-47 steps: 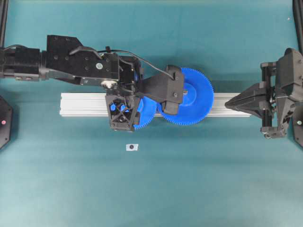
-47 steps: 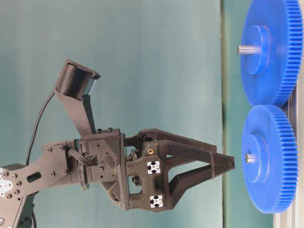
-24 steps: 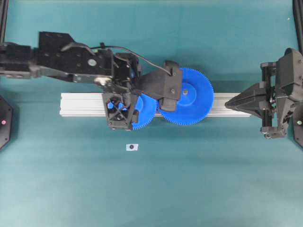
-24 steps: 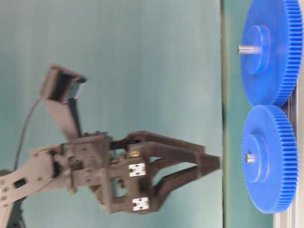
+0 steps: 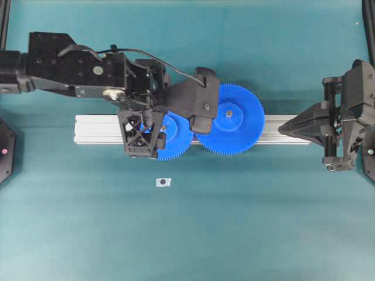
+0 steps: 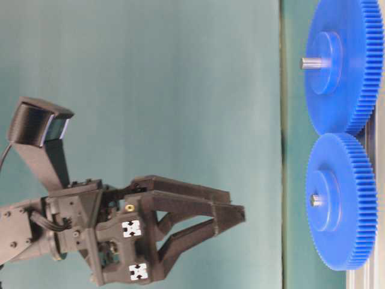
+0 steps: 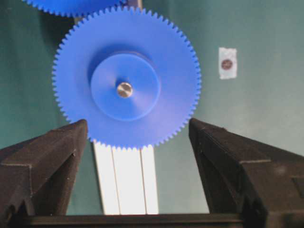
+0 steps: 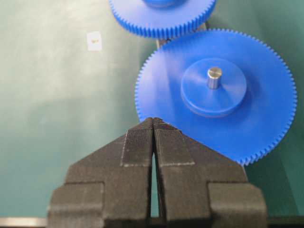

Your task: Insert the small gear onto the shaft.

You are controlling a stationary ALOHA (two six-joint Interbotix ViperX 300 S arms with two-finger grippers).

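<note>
The small gear (image 5: pixel 177 139) sits flat on the ribbed aluminium bar (image 5: pixel 96 130), meshed with the wider gear (image 5: pixel 237 126). A grey metal shaft tip (image 7: pixel 124 89) shows in its hub hole and pokes out slightly in the table-level view (image 6: pixel 313 200). My left gripper (image 5: pixel 142 136) is open and empty, hanging well above the gear's left side (image 6: pixel 240 214), with the gear (image 7: pixel 152 57) seen between its fingers. My right gripper (image 5: pixel 281 131) is shut and empty, off the bar's right end. A tiny pale square piece with a dark centre (image 5: pixel 163 182) lies on the mat.
The wider gear (image 8: pixel 223 114) carries its own taller metal pin (image 8: pixel 213 76). The bar lies across the middle of the teal mat (image 5: pixel 187 234). Black frame posts stand at the far left and right edges.
My left arm has pulled back to the left and risen farther from the small gear, jaws still open. The gear stays on the bar. The right arm has not moved.
</note>
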